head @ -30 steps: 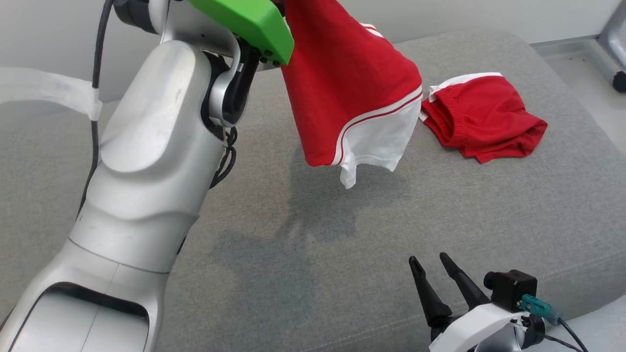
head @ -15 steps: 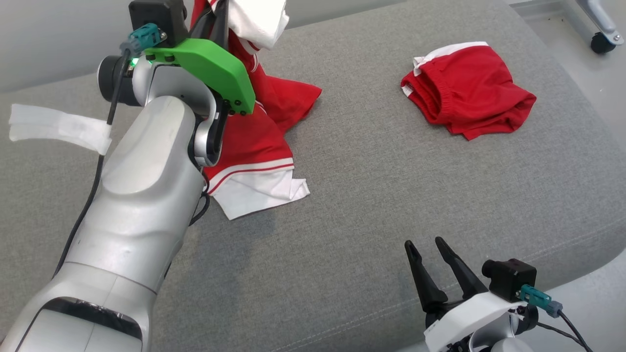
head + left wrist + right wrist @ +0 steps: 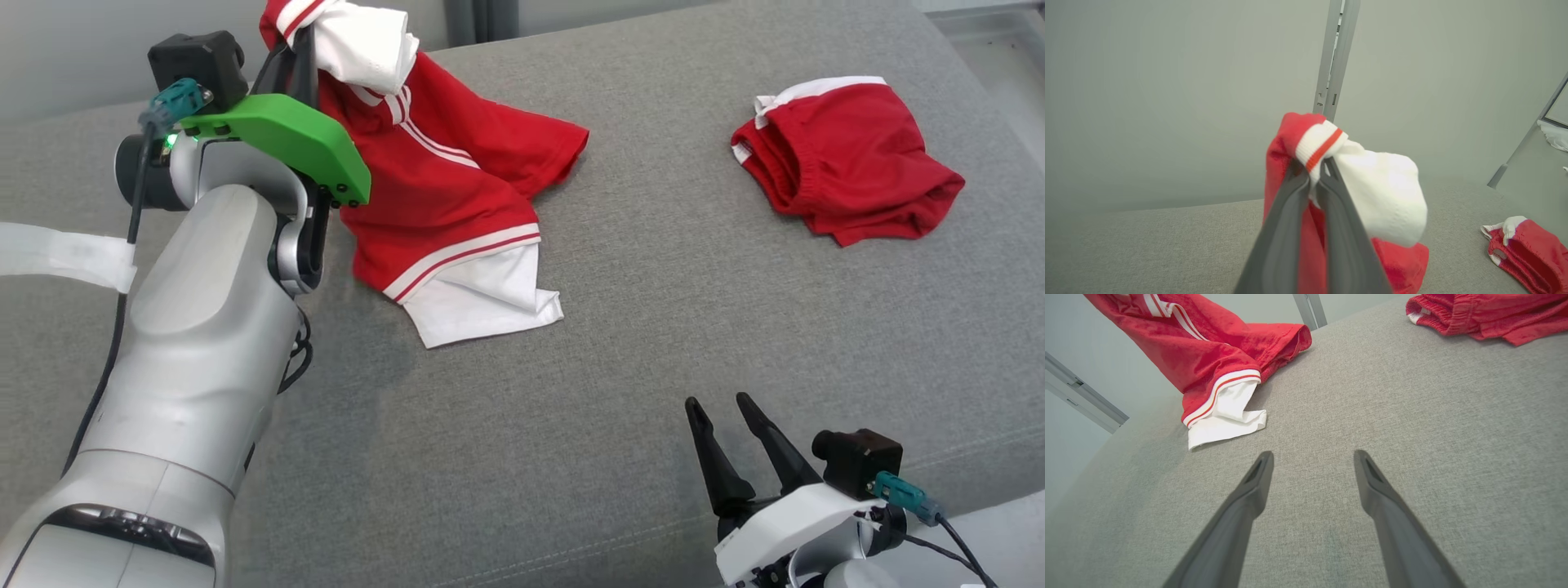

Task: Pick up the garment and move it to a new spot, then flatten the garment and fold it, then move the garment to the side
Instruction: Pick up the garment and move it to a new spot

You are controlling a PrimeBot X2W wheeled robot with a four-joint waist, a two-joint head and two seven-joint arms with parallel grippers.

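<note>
Left gripper (image 3: 299,59) clamps just one corner of the shirt (image 3: 441,204), right gripper (image 3: 718,402) open and empty: letting go here likely leaves it bunched.

A grey upholstered seat (image 3: 620,425) of coarse woven cloth spreads across the head view. Its far corner rounds off toward 1 o'clock, and a stitched seam (image 3: 604,545) runs along the near edge at 6 o'clock. Behind it, at 12 o'clock, stands a plain pale grey-green wall (image 3: 1167,102) with a slotted upright metal rail (image 3: 1337,53) against it. Pale floor (image 3: 992,33) shows beyond the seat at 1 o'clock. The light is soft and even.
</note>
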